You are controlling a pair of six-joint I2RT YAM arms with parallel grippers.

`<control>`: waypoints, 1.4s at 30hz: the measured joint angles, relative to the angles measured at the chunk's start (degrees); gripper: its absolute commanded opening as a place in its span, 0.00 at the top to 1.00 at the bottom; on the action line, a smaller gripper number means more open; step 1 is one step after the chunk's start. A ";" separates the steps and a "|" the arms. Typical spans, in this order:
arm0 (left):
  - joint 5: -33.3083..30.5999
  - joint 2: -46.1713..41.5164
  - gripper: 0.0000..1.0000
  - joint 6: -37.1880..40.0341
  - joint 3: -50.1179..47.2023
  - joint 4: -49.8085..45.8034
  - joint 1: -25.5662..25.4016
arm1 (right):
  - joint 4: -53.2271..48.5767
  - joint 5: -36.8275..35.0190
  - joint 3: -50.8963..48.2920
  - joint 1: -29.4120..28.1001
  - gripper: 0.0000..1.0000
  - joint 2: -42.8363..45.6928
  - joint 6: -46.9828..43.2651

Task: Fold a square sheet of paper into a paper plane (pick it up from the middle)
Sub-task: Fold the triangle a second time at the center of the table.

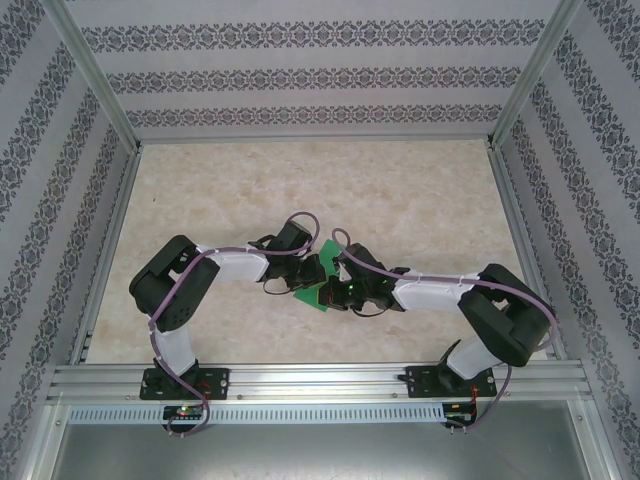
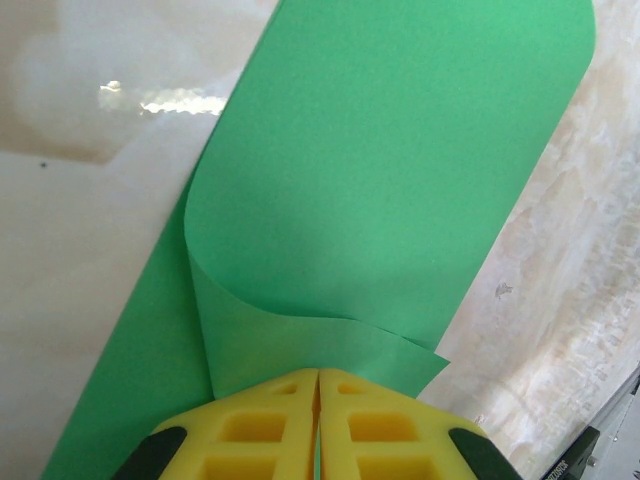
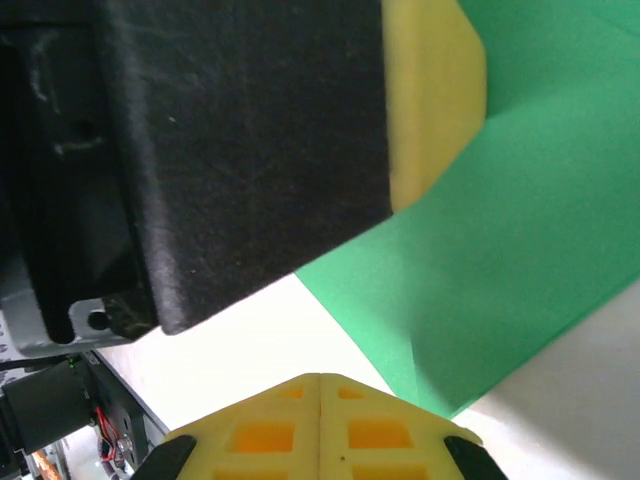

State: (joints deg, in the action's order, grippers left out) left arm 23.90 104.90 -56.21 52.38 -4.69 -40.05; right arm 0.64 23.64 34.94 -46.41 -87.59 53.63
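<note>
**First fold only begun: the sheet is curled over at mid-bench, with no crease yet.**

At the middle of the bench (image 1: pixel 420 200), between the two arms, the square sheet of paper (image 2: pixel 400 180) lies partly flat. One side is rolled back over itself in a soft, uncreased loop. The left gripper (image 2: pixel 318 425) is closed on the lifted corner of the sheet. The right gripper (image 3: pixel 320 430) is closed with nothing in it, just beside the sheet's edge. As I read it, flattening this fold and every later fold remain to be done.
</note>
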 measured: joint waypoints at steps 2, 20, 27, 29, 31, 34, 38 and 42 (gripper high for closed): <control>0.02 0.00 0.90 0.02 0.00 0.00 0.00 | 0.00 -0.15 0.07 -0.46 0.95 -1.49 0.35; -0.20 -0.37 0.90 0.20 -0.26 -0.04 0.00 | -1.01 -2.75 0.57 -1.07 0.96 0.22 1.25; -0.22 -0.39 0.90 0.20 -0.26 -0.04 0.00 | 4.28 -3.23 -0.15 -1.07 0.97 -4.24 3.13; -0.22 -0.44 0.89 0.20 -0.26 -0.11 0.00 | 7.17 -2.67 -1.79 -0.72 0.98 -5.35 4.15; -0.24 -0.48 0.89 0.20 -0.26 -0.13 0.00 | 9.40 -2.43 -2.89 -0.72 0.99 -5.35 4.76; -0.46 -0.61 0.89 0.24 -0.26 -0.31 0.00 | 11.61 -2.34 -3.98 -0.70 1.00 -5.33 5.25; -0.61 -0.66 0.87 0.46 -0.26 -0.46 0.15 | 12.20 -2.36 -4.35 -0.68 1.00 -5.16 5.22; 0.00 -0.66 0.86 0.61 -0.26 -0.46 0.70 | 11.80 -2.12 -4.33 -0.31 1.00 -5.14 4.81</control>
State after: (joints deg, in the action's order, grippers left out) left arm 23.90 104.25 -55.59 52.12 -5.15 -39.35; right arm 12.45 21.52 30.61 -46.72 -92.73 58.43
